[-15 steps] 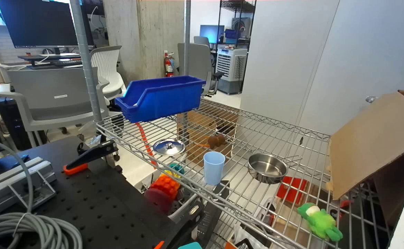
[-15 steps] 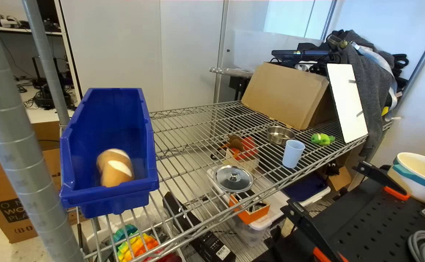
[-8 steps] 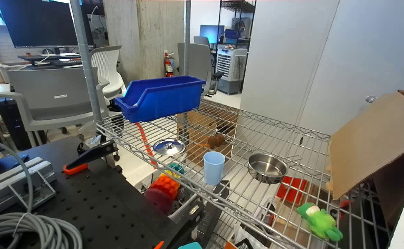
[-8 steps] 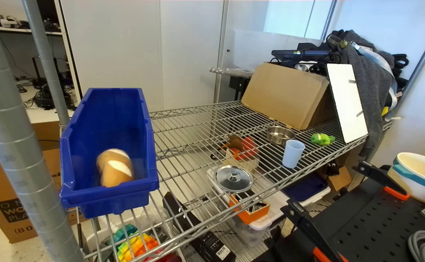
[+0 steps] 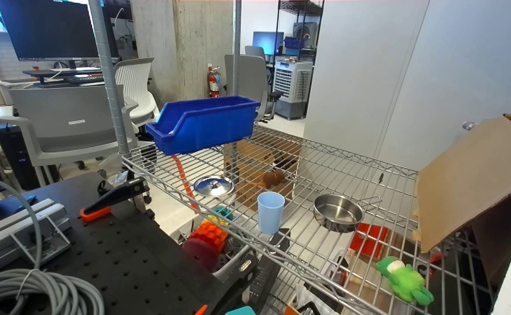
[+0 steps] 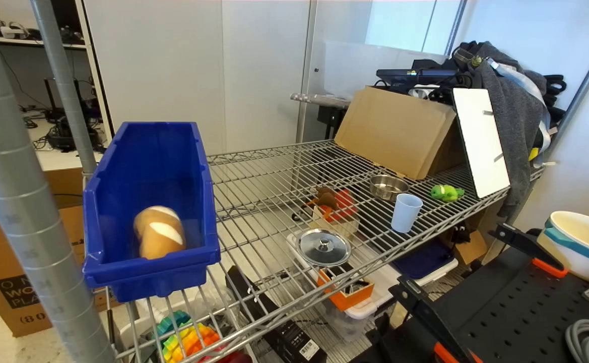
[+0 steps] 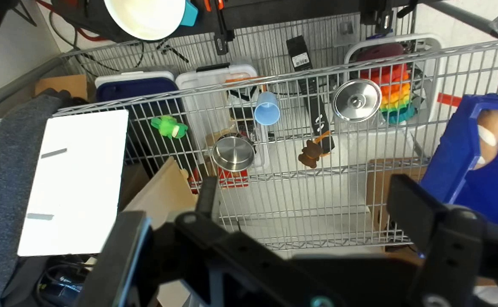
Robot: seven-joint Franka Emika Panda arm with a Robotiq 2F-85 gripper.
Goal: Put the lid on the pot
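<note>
Lt blue cup point(image 5: 270, 213), grn toy point(image 5: 405, 281), blue bin point(image 6: 158, 275) w/ 1 tan item point(image 6: 160, 236)

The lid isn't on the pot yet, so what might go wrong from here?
The light blue cup stands near the direct path from the lid to the pot and might get knocked over. The lid's small shiny knob could slip from the gripper. The lid looks about as wide as the pot, so an off-centre drop may leave it tilted.

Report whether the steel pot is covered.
Uncovered: the steel pot shows its open inside; the metal lid lies apart on the wire shelf.
</note>
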